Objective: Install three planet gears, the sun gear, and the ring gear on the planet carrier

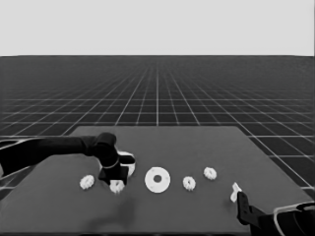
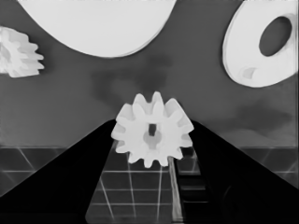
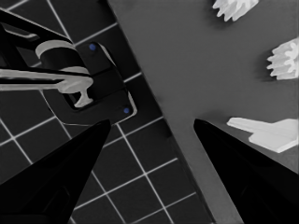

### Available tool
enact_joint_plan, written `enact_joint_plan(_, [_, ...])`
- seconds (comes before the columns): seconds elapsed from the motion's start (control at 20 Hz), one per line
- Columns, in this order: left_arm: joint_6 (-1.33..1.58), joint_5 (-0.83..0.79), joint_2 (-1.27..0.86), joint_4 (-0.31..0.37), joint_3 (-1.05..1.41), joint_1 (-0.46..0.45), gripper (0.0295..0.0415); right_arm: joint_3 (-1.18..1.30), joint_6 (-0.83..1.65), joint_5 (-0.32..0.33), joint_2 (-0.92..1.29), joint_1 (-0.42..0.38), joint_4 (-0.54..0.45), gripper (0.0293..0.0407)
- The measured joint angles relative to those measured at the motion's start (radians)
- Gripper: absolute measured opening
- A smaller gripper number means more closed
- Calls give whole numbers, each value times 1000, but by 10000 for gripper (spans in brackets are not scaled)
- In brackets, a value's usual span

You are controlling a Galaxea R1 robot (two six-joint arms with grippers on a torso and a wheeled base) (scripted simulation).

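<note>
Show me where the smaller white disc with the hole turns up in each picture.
Head view: the smaller round part lies mid-table, towards the front.
Left wrist view: it lies beyond the big central gear, beside the larger round part.
Right wrist view: not in it.
Shared landmark: the gear at the left hand, next to the part in both views.

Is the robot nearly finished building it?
No, it has barely begun. Nothing sits on the smaller round part yet. The left gripper has its fingers closed on one gear. Three more gears and the larger round part wait on the table. The right gripper is parked open at the table's corner.
</note>
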State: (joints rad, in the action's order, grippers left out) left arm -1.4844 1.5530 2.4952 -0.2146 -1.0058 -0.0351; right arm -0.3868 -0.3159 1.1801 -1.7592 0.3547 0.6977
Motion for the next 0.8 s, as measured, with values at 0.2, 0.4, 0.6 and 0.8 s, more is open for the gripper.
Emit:
enact_joint_plan(0.2, [-89,21,280,17,-202,18,312,0,0,0,0,0,0,385])
enact_joint_plan(0.4, [-65,15,426,23,-359,22,312,0,0,0,0,0,0,385])
enact_joint_plan(0.6, [-59,14,441,24,-382,22,312,0,0,0,0,0,0,385])
enact_joint_plan(0.8, [2,-11,458,-127,-466,-131,312,0,0,0,0,0,0,385])
